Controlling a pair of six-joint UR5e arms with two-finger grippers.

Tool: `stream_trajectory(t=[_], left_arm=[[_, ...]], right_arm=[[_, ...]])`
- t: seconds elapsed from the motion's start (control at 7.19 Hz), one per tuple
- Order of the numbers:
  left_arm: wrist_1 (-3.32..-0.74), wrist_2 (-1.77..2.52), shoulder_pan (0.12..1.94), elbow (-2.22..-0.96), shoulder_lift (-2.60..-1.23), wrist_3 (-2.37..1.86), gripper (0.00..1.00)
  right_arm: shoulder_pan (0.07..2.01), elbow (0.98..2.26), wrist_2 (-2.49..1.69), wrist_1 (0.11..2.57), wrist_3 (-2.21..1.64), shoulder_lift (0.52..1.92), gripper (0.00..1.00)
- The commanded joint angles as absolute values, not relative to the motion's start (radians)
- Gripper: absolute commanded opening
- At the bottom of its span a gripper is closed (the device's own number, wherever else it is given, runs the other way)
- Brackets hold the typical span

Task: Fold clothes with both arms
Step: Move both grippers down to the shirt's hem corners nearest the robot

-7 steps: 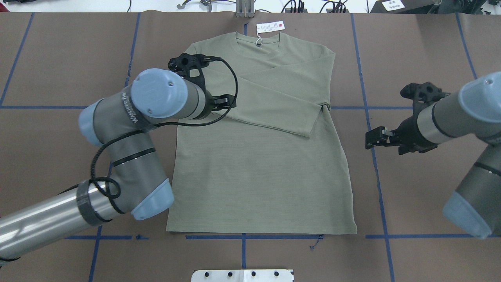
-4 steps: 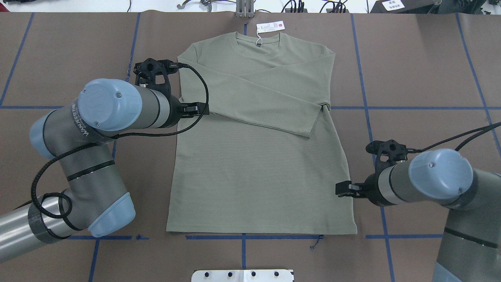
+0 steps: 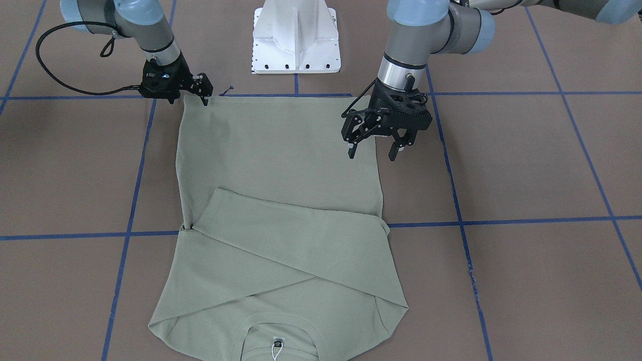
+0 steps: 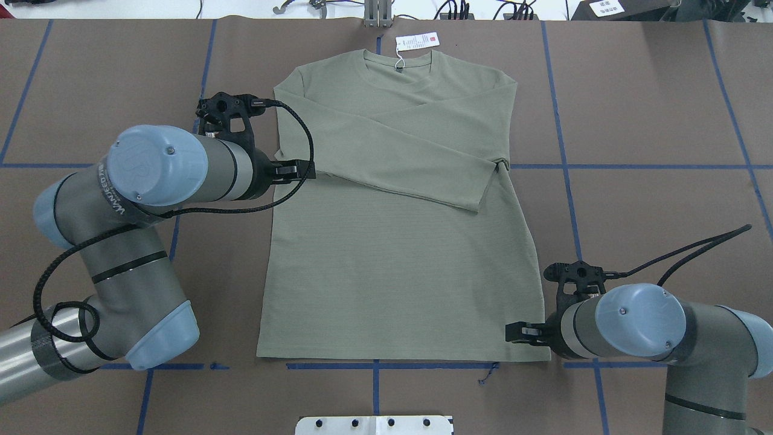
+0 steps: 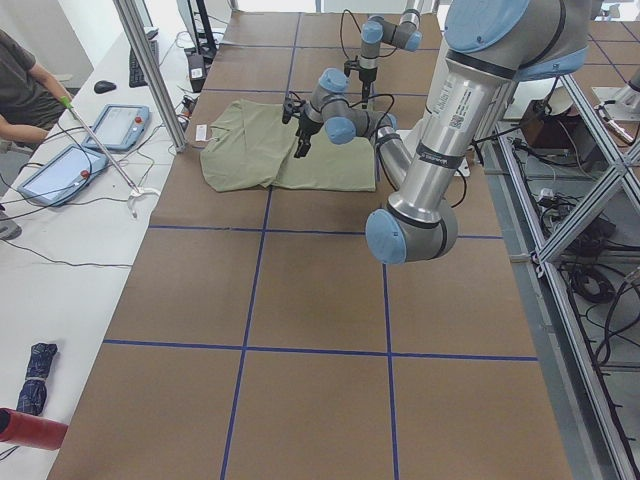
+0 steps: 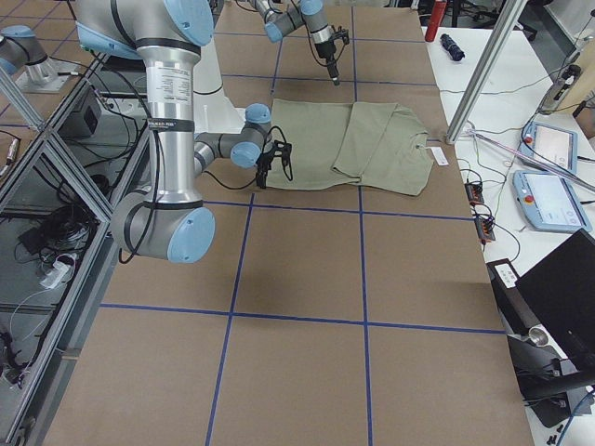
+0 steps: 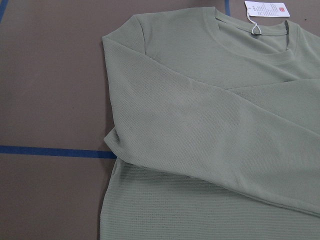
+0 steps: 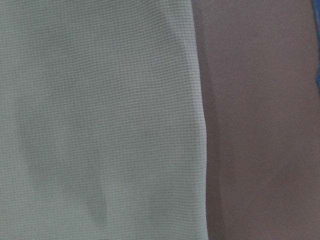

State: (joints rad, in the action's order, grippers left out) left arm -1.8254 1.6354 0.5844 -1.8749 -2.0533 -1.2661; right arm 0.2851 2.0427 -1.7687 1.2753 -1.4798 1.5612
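- On the brown paper-covered table (image 4: 652,90) with its grid of blue tape lines, the pale sage-green long-sleeved knit shirt (image 4: 398,272) lies flat, collar away from the robot. Both sleeves are already crossed over the chest.
- The left black two-finger gripper (image 3: 372,150) hangs at the shirt's side edge just below the folded sleeve. Its jaws stand apart, one finger over cloth and one over bare table.
- The right black two-finger gripper (image 4: 518,332) sits low at the hem corner on the opposite side. Its wrist view shows only fabric edge and table, but its jaws stand wide open.
- The step in hand looks like taking hold of the body for the next fold.
- To do it well, each gripper should come down straddling the very edge and catch both layers of the knit.
- The arms should then lift only a little and travel together, so the cloth stays taut between them.
- The crossed sleeves must not be dragged askew.
- A white hang tag (image 4: 416,40) with a red mark at one corner lies on its string beyond the collar; its printed lines are too small to read.
- Dark lettering runs along the left arm's grey tube in the overhead view, not legible with confidence.
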Motion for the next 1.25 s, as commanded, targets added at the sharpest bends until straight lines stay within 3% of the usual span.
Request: stream_trajectory(t=[0.0, 0.14, 0.28, 0.42, 0.56, 0.7, 0.83, 1.11], left_arm=[[-1.825, 1.635, 0.583, -1.881, -2.045, -1.269, 1.0], [-1.825, 1.635, 0.584, -1.882, -2.045, -1.269, 1.0], [-1.825, 1.635, 0.584, -1.887, -2.045, -1.267, 1.0], [-1.825, 1.637, 0.584, -1.887, -2.045, -1.267, 1.0], [-1.825, 1.637, 0.584, -1.887, -2.045, -1.266, 1.0], [-1.825, 1.637, 0.584, -1.887, -2.045, -1.264, 1.0], [-1.825, 1.637, 0.584, -1.887, -2.045, -1.264, 1.0], [-1.825, 1.637, 0.583, -1.885, -2.045, -1.264, 1.0]], right_arm=[[0.278, 2.026, -1.775, 1.276, -1.48, 1.565, 1.0], [0.275, 2.028, -1.776, 1.276, -1.48, 1.565, 1.0], [0.272, 2.028, -1.778, 1.275, -1.48, 1.565, 0.92], [0.27, 2.026, -1.781, 1.275, -1.48, 1.565, 0.72], [0.271, 2.031, -1.784, 1.275, -1.482, 1.565, 0.34], [0.272, 2.029, -1.783, 1.273, -1.482, 1.565, 0.07], [0.272, 2.031, -1.781, 1.272, -1.482, 1.565, 0.0], [0.272, 2.039, -1.779, 1.272, -1.482, 1.565, 0.0]])
